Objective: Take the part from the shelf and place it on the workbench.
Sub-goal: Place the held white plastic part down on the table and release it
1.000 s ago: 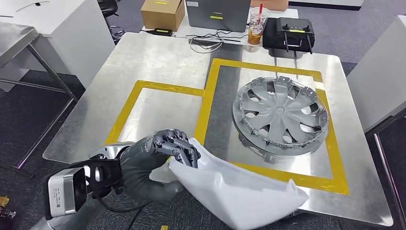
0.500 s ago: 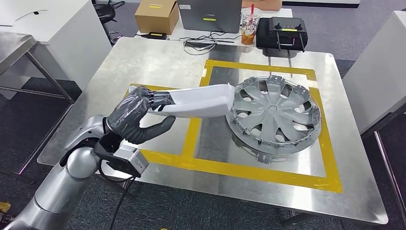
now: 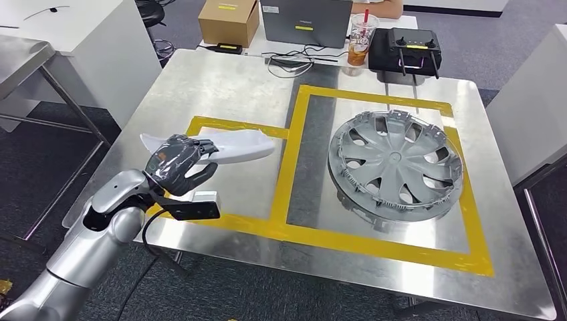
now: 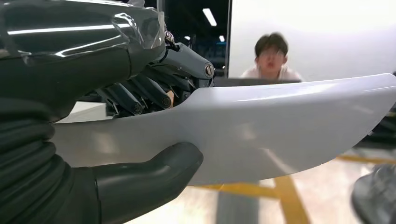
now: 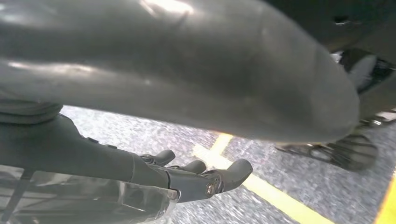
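Note:
My left hand [image 3: 177,164] grips a white curved part [image 3: 231,146] partway along, just above the workbench [image 3: 220,80]. The part hangs over the left yellow-taped rectangle [image 3: 200,124], its broad end toward the tape between the two marked areas. In the left wrist view the part [image 4: 261,126] runs across the picture, with the thumb [image 4: 154,179] under it and the fingers [image 4: 149,91] over it. My right hand [image 5: 177,179] hangs over the grey floor, fingers apart and holding nothing.
A grey hubcap [image 3: 394,164] lies in the right taped square. Along the far edge stand a cardboard box [image 3: 227,20], a laptop [image 3: 306,20], a drink cup [image 3: 361,37] and a black controller [image 3: 404,50]. A person [image 4: 271,58] sits beyond the bench.
My left hand lifted the white part from below the bench's front edge up over the bench, then drew it left, away from the hubcap, and lower over the left rectangle.

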### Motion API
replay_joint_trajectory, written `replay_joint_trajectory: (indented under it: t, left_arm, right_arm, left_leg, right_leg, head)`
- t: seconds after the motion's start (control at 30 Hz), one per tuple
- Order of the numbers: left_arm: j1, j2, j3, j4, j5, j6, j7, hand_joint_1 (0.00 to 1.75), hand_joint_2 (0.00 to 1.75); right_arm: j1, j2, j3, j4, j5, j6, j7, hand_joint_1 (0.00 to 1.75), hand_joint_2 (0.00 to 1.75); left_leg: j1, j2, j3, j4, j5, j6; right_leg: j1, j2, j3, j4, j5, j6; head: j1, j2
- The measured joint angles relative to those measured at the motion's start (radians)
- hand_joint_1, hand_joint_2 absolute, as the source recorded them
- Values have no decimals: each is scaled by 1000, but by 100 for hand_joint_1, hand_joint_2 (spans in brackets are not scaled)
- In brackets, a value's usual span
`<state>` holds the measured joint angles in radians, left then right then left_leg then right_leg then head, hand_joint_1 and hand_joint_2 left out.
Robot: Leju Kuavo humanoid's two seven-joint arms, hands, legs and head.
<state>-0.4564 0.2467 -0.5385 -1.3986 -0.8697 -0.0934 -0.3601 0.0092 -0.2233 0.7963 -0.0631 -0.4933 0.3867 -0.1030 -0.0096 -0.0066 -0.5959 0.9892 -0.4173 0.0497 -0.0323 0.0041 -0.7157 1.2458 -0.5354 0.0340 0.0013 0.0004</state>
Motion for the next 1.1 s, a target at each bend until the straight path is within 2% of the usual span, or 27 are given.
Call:
replay_joint_trajectory:
  t: [0.07,0.1,0.13,0.23,0.3,0.33,0.4,0.43,0.47,0.5,0.57,0.6,0.63,0.67,0.73,0.8,0.83,0.9,0.93,0.97,1.0,1.03,1.07,1.1]
  left_arm:
    - [18,6,4,19,-13,7,-1,175,175]
    - [27,11,8,28,-20,10,-3,175,175]
    - [38,15,11,36,-26,14,-6,175,175]
    - [75,22,18,56,-40,26,-27,175,175]
    - [100,21,20,64,-48,34,-47,175,175]
    - [112,20,19,68,-52,38,-54,175,175]
    - [130,14,14,77,-59,42,-61,175,175]
    - [138,9,11,83,-61,43,-63,175,175]
    - [143,4,8,88,-61,43,-64,175,175]
    - [146,-1,4,92,-61,44,-64,175,175]
    - [145,-9,-2,97,-60,45,-65,175,175]
    - [143,-12,-3,98,-59,47,-66,175,175]
    - [141,-15,-4,99,-59,48,-66,175,175]
    - [140,-17,-5,100,-59,48,-66,175,175]
    - [140,-21,-7,103,-59,49,-67,175,175]
    - [139,-25,-8,105,-57,50,-67,175,175]
    - [139,-27,-9,106,-56,50,-68,175,175]
    - [138,-32,-11,109,-54,49,-69,175,175]
    - [138,-36,-13,113,-52,48,-70,175,175]
    - [138,-41,-15,119,-48,47,-71,175,175]
    - [135,-47,-17,125,-44,46,-72,175,175]
    - [132,-54,-20,132,-39,46,-73,175,175]
    - [127,-61,-23,139,-33,47,-73,131,175]
    - [121,-69,-26,146,-28,49,-74,87,175]
  right_arm:
    - [2,0,1,11,0,7,3,0,0]
    - [2,1,2,17,0,10,3,0,0]
    - [2,2,3,22,0,12,3,0,0]
    - [1,8,6,31,3,15,-2,0,0]
    - [0,10,9,35,6,13,-12,0,0]
    - [0,11,11,37,7,12,-18,0,0]
    - [-1,12,15,39,8,9,-28,0,0]
    - [-1,13,17,39,9,7,-34,0,0]
    - [-2,13,19,40,10,5,-41,0,0]
    - [-3,13,21,40,10,4,-47,0,0]
    - [-6,14,23,41,12,4,-55,0,0]
    - [-7,14,24,41,12,4,-58,0,0]
    - [-7,14,24,41,12,4,-60,0,0]
    - [-6,14,24,42,12,4,-62,0,0]
    - [-6,14,25,43,12,4,-64,0,0]
    - [-6,14,25,44,12,4,-65,0,0]
    - [-6,13,25,44,12,4,-65,0,0]
    - [-6,13,25,45,15,4,-65,0,0]
    - [-6,12,26,46,17,4,-66,0,0]
    - [-6,12,27,46,19,4,-66,0,0]
    - [-6,11,28,46,21,3,-66,0,0]
    - [-6,9,29,45,22,0,-66,0,0]
    - [-7,7,30,45,23,-3,-66,0,0]
    - [-7,5,31,45,24,-8,-66,0,0]
  left_leg:
    - [0,-3,-1,8,-6,-6]
    - [-2,-4,-3,15,-11,-12]
    - [-3,-4,-5,20,-15,-16]
    - [-2,-5,-7,26,-23,-28]
    - [3,-3,-24,64,-49,-40]
    - [7,-2,-48,113,-75,-47]
    - [14,0,-114,249,-133,-57]
    - [17,0,-142,300,-148,-59]
    - [20,1,-153,318,-144,-60]
    - [21,1,-145,296,-123,-59]
    - [22,2,-79,162,-58,-52]
    - [20,3,-45,97,-36,-48]
    - [16,4,-23,54,-27,-44]
    - [13,4,-13,35,-27,-39]
    - [9,3,-10,28,-25,-28]
    - [10,2,1,14,-16,-13]
    - [11,2,6,7,-11,-6]
    - [6,2,6,6,-9,1]
    - [3,2,5,6,-10,3]
    - [1,0,5,6,-10,4]
    - [-1,-1,5,7,-10,4]
    - [-2,-3,6,9,-11,4]
    - [-3,-5,5,12,-12,2]
    - [-5,-7,4,16,-14,-1]
  right_leg:
    - [-1,0,63,-136,53,13]
    - [-1,1,89,-189,72,11]
    - [1,1,104,-216,81,6]
    - [4,2,112,-225,85,-14]
    - [-1,2,116,-227,85,-24]
    - [-2,2,118,-227,85,-27]
    - [-2,2,120,-227,83,-29]
    - [-2,1,120,-227,83,-30]
    - [-2,1,121,-227,82,-30]
    - [-2,1,122,-227,82,-30]
    - [-2,2,125,-227,81,-28]
    - [0,2,126,-227,80,-26]
    - [2,2,126,-227,79,-22]
    - [2,2,126,-228,79,-16]
    - [1,2,127,-231,79,-3]
    - [0,1,115,-207,65,1]
    - [0,0,95,-165,44,-2]
    - [2,0,32,-33,-12,-12]
    - [3,0,3,26,-31,-12]
    - [3,0,-13,55,-36,-8]
    - [3,0,-8,41,-25,-1]
    - [3,0,19,-15,-1,6]
    - [3,0,56,-92,29,13]
    - [5,0,90,-161,54,13]
  head:
    - [0,0]
    - [0,0]
    - [-1,0]
    - [-2,0]
    - [-5,0]
    - [-6,0]
    - [-8,0]
    - [-8,0]
    - [-8,0]
    - [-8,0]
    - [-8,0]
    - [-8,0]
    - [-8,0]
    - [-8,0]
    - [-8,0]
    - [-6,0]
    - [-4,0]
    - [-3,0]
    - [-3,0]
    - [-3,0]
    - [-3,0]
    - [-3,0]
    - [-3,0]
    - [-3,0]
